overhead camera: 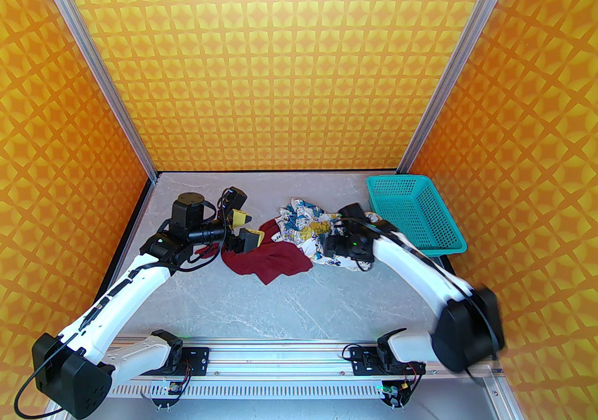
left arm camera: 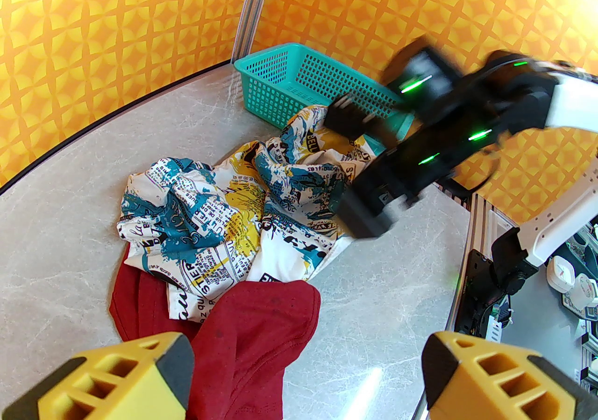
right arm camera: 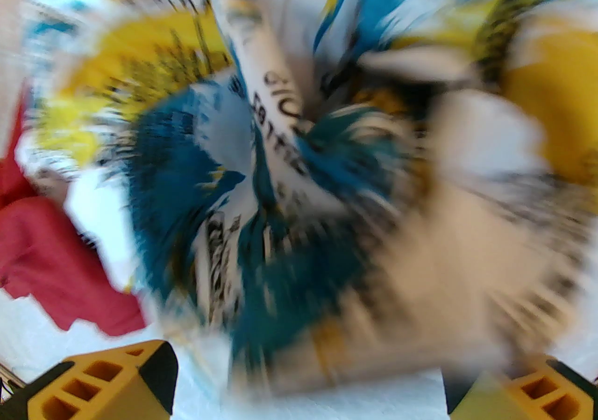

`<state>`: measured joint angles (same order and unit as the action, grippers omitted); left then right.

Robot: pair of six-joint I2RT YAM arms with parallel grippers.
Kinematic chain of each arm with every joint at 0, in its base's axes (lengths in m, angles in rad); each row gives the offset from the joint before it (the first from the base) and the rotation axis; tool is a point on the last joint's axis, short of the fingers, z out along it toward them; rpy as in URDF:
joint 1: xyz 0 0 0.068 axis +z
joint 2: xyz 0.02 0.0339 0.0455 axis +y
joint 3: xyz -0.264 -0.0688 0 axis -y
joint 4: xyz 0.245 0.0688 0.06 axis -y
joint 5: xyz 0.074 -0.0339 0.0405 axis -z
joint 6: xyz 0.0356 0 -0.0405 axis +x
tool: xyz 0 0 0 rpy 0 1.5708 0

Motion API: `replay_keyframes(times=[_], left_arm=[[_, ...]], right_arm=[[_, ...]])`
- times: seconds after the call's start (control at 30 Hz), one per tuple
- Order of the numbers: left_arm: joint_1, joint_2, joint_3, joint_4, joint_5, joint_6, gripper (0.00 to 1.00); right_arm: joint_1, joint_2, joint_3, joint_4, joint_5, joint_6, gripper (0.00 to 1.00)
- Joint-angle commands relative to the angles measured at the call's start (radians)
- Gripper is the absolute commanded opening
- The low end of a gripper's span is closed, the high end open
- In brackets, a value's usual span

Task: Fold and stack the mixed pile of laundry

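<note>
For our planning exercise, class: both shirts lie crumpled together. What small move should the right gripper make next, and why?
Probably lower and close on the printed shirt: the right gripper hangs open over it, and it overlaps the red T-shirt, so it should come off first.

- I'm seeing the printed garment (overhead camera: 301, 222) lying mid-table (overhead camera: 280, 310), overlapping the plain T-shirt (overhead camera: 271, 264) on its near-left.
- The basket (overhead camera: 448, 222) is sitting far right, just beside the garment.
- My left gripper (overhead camera: 254, 226) is hovering left of the pile.

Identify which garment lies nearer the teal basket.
The white printed shirt, beside the basket; the dark red T-shirt lies beyond it, farther away.
</note>
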<state>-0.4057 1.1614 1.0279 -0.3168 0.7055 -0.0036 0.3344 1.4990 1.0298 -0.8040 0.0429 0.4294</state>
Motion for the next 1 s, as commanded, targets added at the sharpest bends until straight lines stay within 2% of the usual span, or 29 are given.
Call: replay_keyframes(times=[0.0,0.03,0.1,0.17,0.27,0.33,0.4,0.47,0.57,0.67,0.73,0.87,0.97], left_arm=[[0.005,0.004,-0.012,0.011,-0.012,-0.009,0.85],[0.005,0.004,-0.011,0.009,-0.012,-0.008,0.85],[0.005,0.001,-0.011,0.007,-0.011,-0.006,0.86],[0.005,-0.002,-0.009,0.006,-0.012,-0.004,0.86],[0.005,-0.004,-0.008,0.003,-0.012,-0.001,0.86],[0.005,-0.006,-0.009,0.004,-0.012,-0.001,0.86],[0.005,-0.006,-0.009,0.005,-0.012,-0.002,0.86],[0.005,-0.005,-0.009,0.005,-0.012,-0.004,0.86],[0.005,-0.007,-0.008,0.007,-0.012,-0.008,0.86],[0.005,-0.011,-0.009,0.007,-0.012,-0.005,0.86],[0.005,-0.014,-0.009,0.006,-0.012,-0.007,0.86],[0.005,-0.016,-0.009,0.007,-0.012,-0.007,0.87],[0.005,-0.017,-0.009,0.006,-0.012,-0.009,0.87]], right_arm=[[0.006,0.112,0.053,0.123,-0.013,0.029,0.76],[0.006,0.135,0.066,0.137,0.013,0.024,0.68],[0.005,0.16,0.085,0.176,0.041,-0.001,0.42],[0.001,0.162,0.107,0.186,0.073,-0.013,0.22],[-0.006,0.118,0.163,0.161,0.075,-0.043,0.0],[-0.006,0.056,0.204,0.15,0.084,-0.066,0.0],[-0.006,-0.03,0.259,0.151,0.145,-0.082,0.0],[-0.006,-0.126,0.309,0.203,0.301,-0.111,0.0],[-0.007,-0.198,0.399,0.35,0.545,-0.256,0.0],[-0.02,-0.164,0.578,0.435,0.765,-0.469,0.0],[-0.049,-0.129,0.666,0.49,0.856,-0.603,0.0],[-0.156,-0.114,0.722,0.619,0.912,-0.77,0.0],[-0.252,-0.102,0.748,0.552,0.882,-0.733,0.0]])
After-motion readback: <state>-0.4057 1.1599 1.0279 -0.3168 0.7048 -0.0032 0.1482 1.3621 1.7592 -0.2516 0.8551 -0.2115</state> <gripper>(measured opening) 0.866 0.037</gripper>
